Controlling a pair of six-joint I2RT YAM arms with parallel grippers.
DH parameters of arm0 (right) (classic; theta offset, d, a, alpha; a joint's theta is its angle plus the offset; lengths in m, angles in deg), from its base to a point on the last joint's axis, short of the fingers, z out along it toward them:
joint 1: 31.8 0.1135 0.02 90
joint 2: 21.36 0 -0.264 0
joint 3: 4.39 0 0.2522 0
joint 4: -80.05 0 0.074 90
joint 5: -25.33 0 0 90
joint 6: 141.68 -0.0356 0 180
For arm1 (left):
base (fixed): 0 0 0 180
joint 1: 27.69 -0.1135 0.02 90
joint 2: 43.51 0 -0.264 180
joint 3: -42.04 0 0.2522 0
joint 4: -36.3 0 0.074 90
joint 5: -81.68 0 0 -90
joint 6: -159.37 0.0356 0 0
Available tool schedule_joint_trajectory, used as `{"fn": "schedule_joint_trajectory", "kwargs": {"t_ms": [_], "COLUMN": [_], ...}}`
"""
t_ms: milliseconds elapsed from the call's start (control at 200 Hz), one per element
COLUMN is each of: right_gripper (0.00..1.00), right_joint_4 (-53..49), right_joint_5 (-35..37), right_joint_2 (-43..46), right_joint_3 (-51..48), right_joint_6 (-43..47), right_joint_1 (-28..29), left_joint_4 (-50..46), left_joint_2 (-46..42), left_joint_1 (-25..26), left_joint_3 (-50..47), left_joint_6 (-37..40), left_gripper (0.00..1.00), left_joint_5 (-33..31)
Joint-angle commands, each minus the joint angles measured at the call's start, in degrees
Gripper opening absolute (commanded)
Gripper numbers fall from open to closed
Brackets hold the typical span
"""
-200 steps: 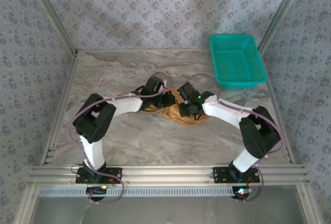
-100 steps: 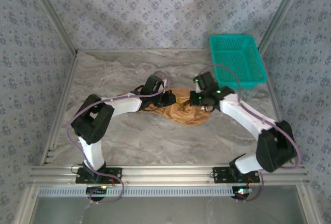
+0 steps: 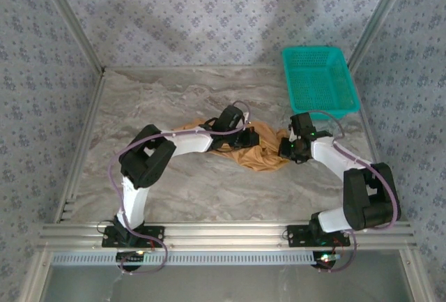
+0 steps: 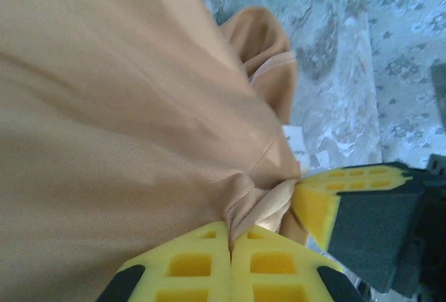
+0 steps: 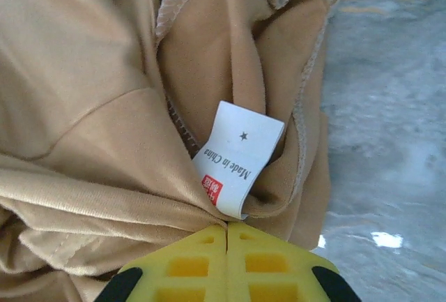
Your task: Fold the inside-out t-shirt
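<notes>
The inside-out t-shirt (image 3: 256, 150) lies crumpled in the middle of the table, tan with its seams showing. My left gripper (image 3: 244, 134) is at its upper left part, and in the left wrist view my left gripper (image 4: 231, 236) is shut on a pinched fold of the tan cloth (image 4: 104, 107). My right gripper (image 3: 284, 150) is at the shirt's right edge. In the right wrist view my right gripper (image 5: 227, 229) is shut on a bunch of cloth (image 5: 83, 58) just below the white label (image 5: 237, 159). The two grippers sit close together; a yellow pad (image 4: 327, 201) of the right one shows beside the left one.
A teal mesh basket (image 3: 319, 82) stands at the back right corner, just beyond the right arm. Grey marbled table (image 3: 174, 183) lies bare in front of and left of the shirt. Patterned walls and metal frame posts close in the sides.
The right arm swung from over the shirt out to its right edge and shut on cloth by the label. The left gripper moved right, still shut on the shirt, which shifted right.
</notes>
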Motion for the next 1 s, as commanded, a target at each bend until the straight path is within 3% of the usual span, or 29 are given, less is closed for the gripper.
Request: {"fn": "schedule_joint_trajectory", "kwargs": {"t_ms": [0,195,335,585,849,949,994], "right_gripper": [0.21,0.28,0.28,0.27,0.34,0.28,0.18], "right_joint_4": [-5.7,-10.7,-9.8,-5.5,-3.9,-3.9,-4.1], "right_joint_5": [6.8,11.9,10.9,9.5,12.1,13.7,14.0], "right_joint_2": [2.4,9.0,7.3,-2.5,-9.8,-11.5,-11.8], "right_joint_3": [1.3,4.6,6.6,10.7,13.8,14.5,14.8], "right_joint_6": [-2.6,-6.2,-6.2,-5.3,-5.5,-5.5,-5.5], "right_joint_1": [0.6,9.1,13.8,15.0,15.1,15.0,15.1], "left_joint_4": [-1.1,-2.0,-1.9,-2.0,-1.6,-1.8,-2.0], "left_joint_2": [-0.2,-0.2,-0.1,-0.9,-1.8,-1.8,-1.8], "left_joint_1": [-0.6,-0.4,-0.4,-0.3,-0.4,-0.4,-0.4], "left_joint_3": [2.9,3.3,3.0,2.0,0.7,0.6,0.7], "left_joint_6": [0.2,0.7,0.6,0.7,0.7,0.9,1.0], "left_gripper": [0.00,0.00,0.00,0.00,0.00,0.00,0.00], "left_joint_5": [-1.5,-2.1,-2.1,-2.3,-2.6,-2.5,-2.5]}}
